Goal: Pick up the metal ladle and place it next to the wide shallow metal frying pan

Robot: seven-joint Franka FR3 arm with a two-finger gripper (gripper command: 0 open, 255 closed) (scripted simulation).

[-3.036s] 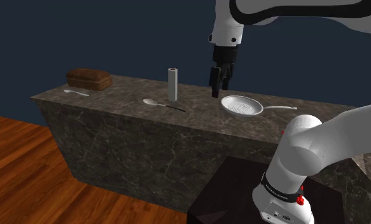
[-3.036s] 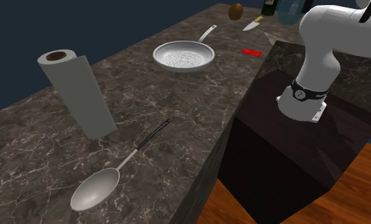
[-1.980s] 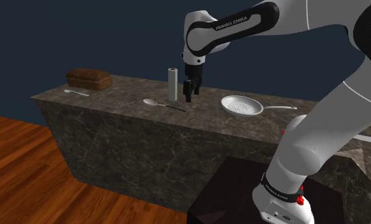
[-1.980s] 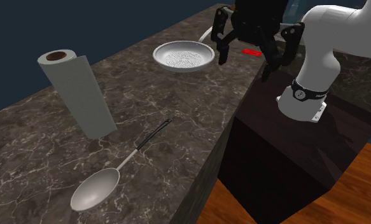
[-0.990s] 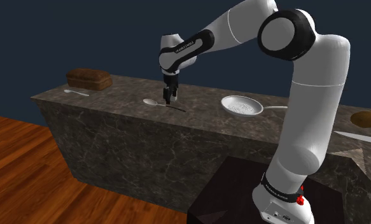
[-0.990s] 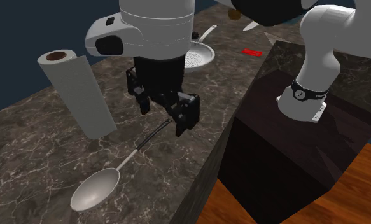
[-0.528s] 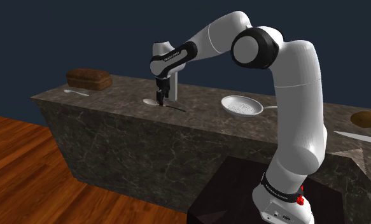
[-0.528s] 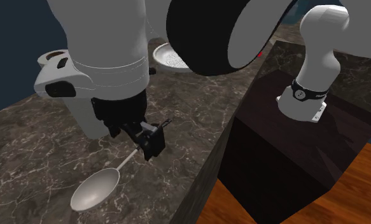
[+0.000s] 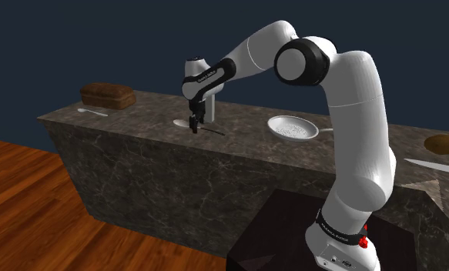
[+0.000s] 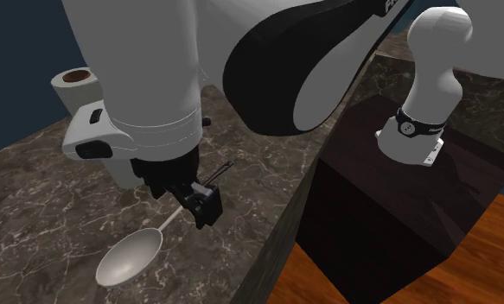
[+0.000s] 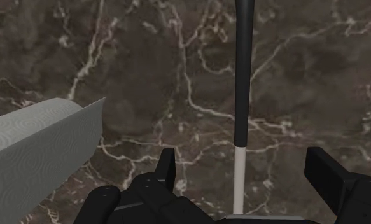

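Observation:
The ladle lies flat on the dark marble counter [image 9: 138, 115]: grey bowl [image 10: 129, 257], thin silver shaft [image 11: 239, 178], black handle [image 11: 242, 63]. In the shoulder view the ladle [image 9: 182, 122] is right under my gripper [image 9: 194, 123]. The gripper [image 11: 241, 175] is open and low over the shaft, one finger on each side, neither touching it. In the second exterior view the gripper [image 10: 198, 203] hangs over the shaft near the bowl. The round metal frying pan [image 9: 293, 128] sits farther along the counter, toward the shoulder view's right.
A grey paper towel roll [image 10: 75, 82] stands upright close beside the gripper [image 11: 37, 153]. A brown loaf [image 9: 107, 95] and a small spoon [image 9: 92, 112] lie at the counter's far left. A brown round fruit [image 9: 444, 143] and a knife [image 9: 434, 165] lie at the right. The dark stand [image 10: 388, 199] is beside the counter.
The arm swung from above the frying pan leftward along the counter to the ladle. In the last half second the gripper dropped a little lower over the shaft.

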